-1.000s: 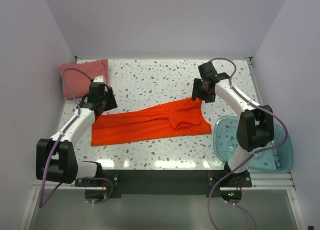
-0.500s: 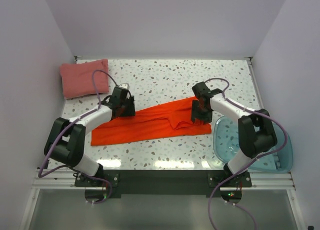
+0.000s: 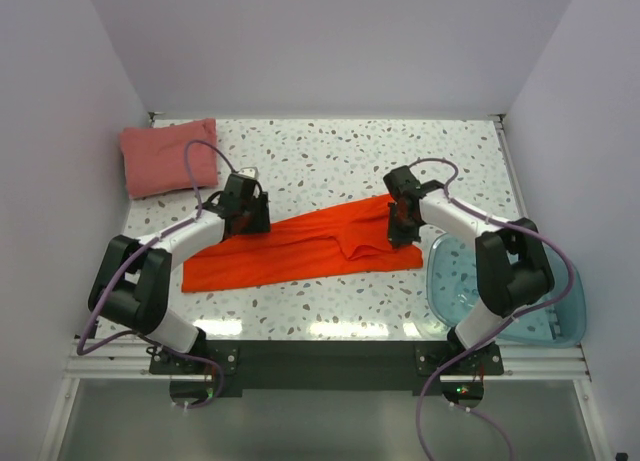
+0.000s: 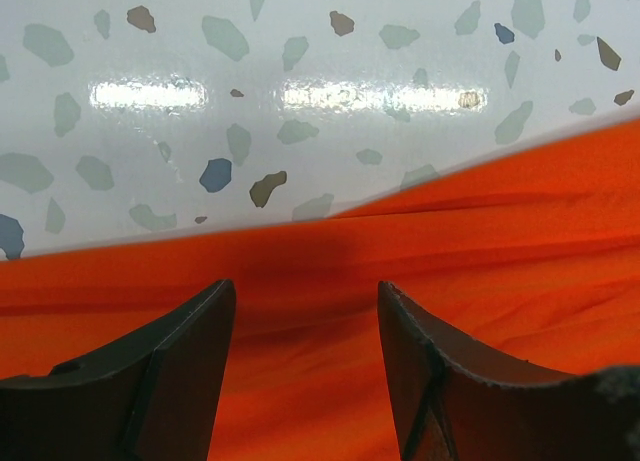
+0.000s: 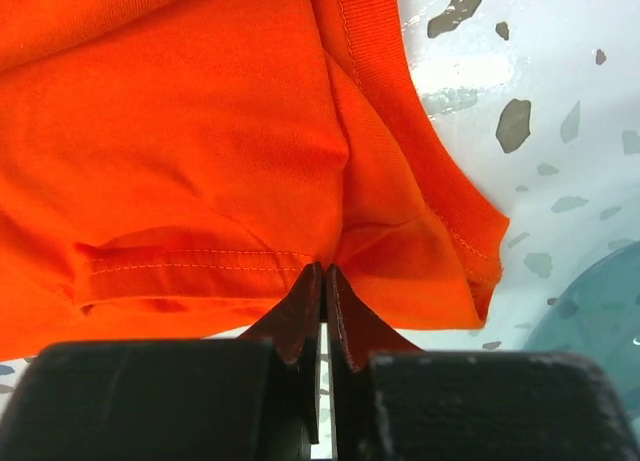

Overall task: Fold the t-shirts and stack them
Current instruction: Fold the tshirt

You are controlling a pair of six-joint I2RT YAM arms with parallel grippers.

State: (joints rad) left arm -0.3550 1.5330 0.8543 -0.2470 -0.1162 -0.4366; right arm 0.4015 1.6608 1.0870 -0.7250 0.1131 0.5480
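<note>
Pink t-shirt [image 3: 160, 161]: folded, far-left corner. Orange t-shirt [image 3: 290, 251]: long strip, unstacked. Left hand [image 4: 303, 301]: apart over its edge. Right hand [image 5: 322, 276]: clamped on its hem.

Left gripper [image 4: 305, 293]: jaws spread wide. Both dark fingers [image 4: 190, 366] sit low over the orange-red t-shirt [image 4: 500, 246]; contact cannot be judged. Wrinkled cloth fills the gap between the fingers, with a shadow just ahead of it. The shirt edge slants past the tips. Beyond it is the speckled table [image 4: 330, 56], with glare strips.
</note>
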